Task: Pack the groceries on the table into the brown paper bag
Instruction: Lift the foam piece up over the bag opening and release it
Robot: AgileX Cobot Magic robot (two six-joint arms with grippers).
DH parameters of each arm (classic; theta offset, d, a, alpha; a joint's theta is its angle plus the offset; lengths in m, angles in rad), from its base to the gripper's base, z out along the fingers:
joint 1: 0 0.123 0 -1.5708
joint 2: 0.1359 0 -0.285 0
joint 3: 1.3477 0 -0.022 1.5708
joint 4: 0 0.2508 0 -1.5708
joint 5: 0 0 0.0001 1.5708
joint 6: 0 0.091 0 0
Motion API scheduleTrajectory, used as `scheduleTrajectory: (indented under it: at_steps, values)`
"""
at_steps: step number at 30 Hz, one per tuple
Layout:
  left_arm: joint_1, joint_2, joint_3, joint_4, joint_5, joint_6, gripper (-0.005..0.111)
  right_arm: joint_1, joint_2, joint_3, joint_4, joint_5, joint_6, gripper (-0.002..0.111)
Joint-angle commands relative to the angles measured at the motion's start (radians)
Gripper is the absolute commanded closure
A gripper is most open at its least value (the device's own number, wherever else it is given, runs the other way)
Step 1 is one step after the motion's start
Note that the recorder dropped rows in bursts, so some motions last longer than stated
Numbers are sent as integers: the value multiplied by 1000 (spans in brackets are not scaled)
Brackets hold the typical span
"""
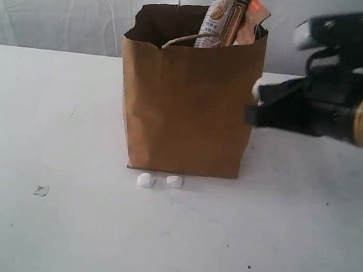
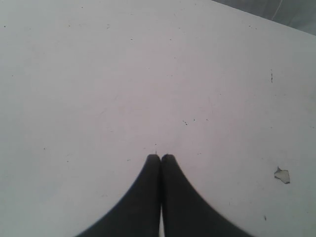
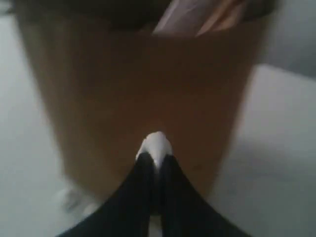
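The brown paper bag (image 1: 188, 104) stands upright mid-table. The dark-blue-and-white pasta packet (image 1: 221, 16) and the kraft pouch with orange label (image 1: 252, 19) stick out of its top. My right gripper (image 1: 257, 95) is at the bag's right side, about mid-height, shut on a small white lump (image 1: 257, 87). In the right wrist view the lump (image 3: 156, 143) shows past the tips of the right gripper (image 3: 157, 157), with the bag's wall (image 3: 148, 84) just behind it. My left gripper (image 2: 161, 157) is shut and empty over bare table (image 2: 123, 74). Jars, bottle and carton are out of view.
Two small white lumps (image 1: 144, 180) (image 1: 174, 181) lie on the table (image 1: 40, 107) at the bag's front foot. A small flat scrap (image 1: 41, 190) lies front left; the same scrap (image 2: 282, 175) shows near the left gripper. A pale curtain hangs behind.
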Motion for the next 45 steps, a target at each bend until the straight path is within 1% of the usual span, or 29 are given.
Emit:
scheduleTrajectory:
  at_steps: [1,4,9,12,14,17,20,22,25,28,32,34,36,39,41,44,45]
  values:
    - [-2,-6,5,2,1,-5,107,-2,-105,-5,6,311,-31,108]
    - [-2,-6,5,2,1,-5,107,-2,-117,-50,6,294,-104,108]
    - [-2,-6,5,2,1,-5,107,-14,-64,-185,6,225,-107,108]
    - [-2,-6,5,2,1,-5,107,-83,-5,-271,6,34,-105,108]
    - [-2,-6,5,2,1,-5,107,-153,54,-326,6,-189,-105,108]
    - [-2,-6,5,2,1,-5,107,-226,142,-391,6,-409,-111,108]
    - [-2,-6,5,2,1,-5,107,-251,215,-443,6,-483,-161,108]
    - [-2,-6,5,2,1,-5,107,-251,262,-479,23,-530,-200,108]
    - [-2,-6,5,2,1,-5,107,-251,333,-523,159,-655,-305,108]
    - [-2,-6,5,2,1,-5,107,-251,401,-546,265,-646,-351,108]
    - [-2,-6,5,2,1,-5,107,-251,461,-551,273,-631,-354,108]
    - [-2,-6,5,2,1,-5,107,-251,473,-551,268,-648,-354,103]
    - [-2,-6,5,2,1,-5,107,-251,479,-551,257,-666,-356,91]
    - [-2,-6,5,2,1,-5,107,-251,479,-551,254,-663,-356,67]
    - [-2,-6,5,2,1,-5,107,-251,479,-551,254,-663,-356,53]
    - [-2,-6,5,2,1,-5,107,-251,479,-551,254,-640,-356,43]
    - [-2,-6,5,2,1,-5,107,-251,479,-551,254,-640,-356,43]
